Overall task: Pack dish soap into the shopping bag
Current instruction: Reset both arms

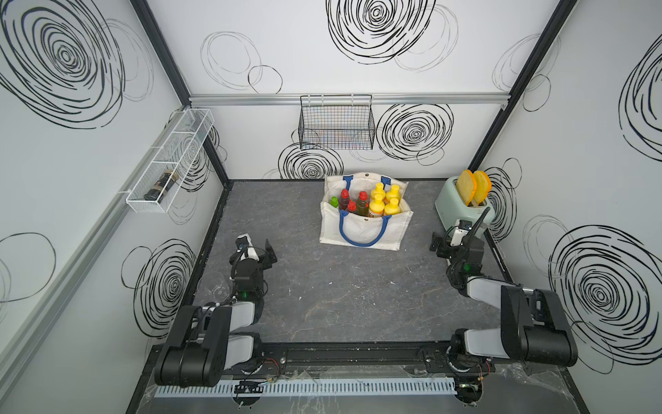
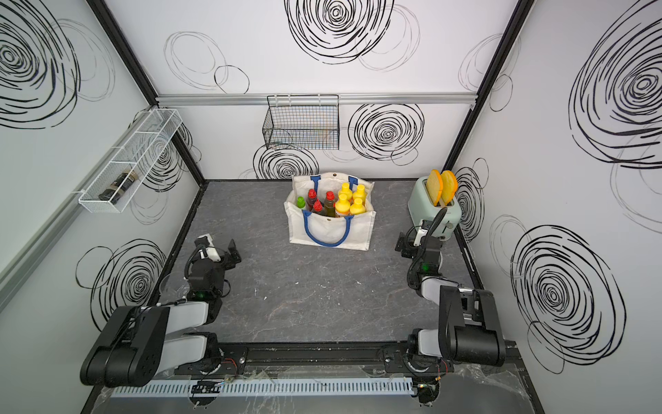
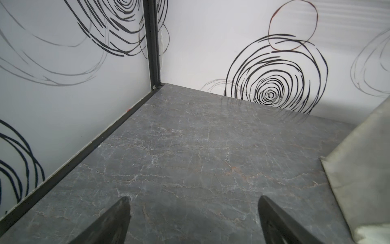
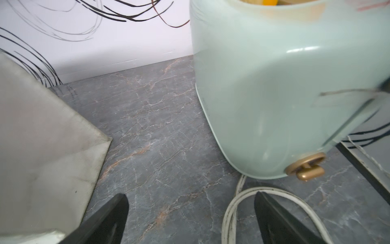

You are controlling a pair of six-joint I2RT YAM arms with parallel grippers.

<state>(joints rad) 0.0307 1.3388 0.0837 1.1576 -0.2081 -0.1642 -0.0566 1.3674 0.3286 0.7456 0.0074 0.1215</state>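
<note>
Tabletop [image 1: 340,286]: shopping bag [image 1: 365,233] beyond left hand [image 3: 193,200]

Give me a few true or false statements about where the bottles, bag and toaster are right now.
The yellow-capped yellow plastic bottles stand inside the off-white canvas tote with blue rope handles. True.
The hanging black wire basket holds a red-capped bottle. False: the red-capped bottles are in the tote.
Two bread slices stick out of the mint-green toaster. True.
The green-capped white bottle stands beside the toaster. False: it is in the tote.
The right arm has its jaws clamped on a bottle. False: they stand open and empty.
</note>
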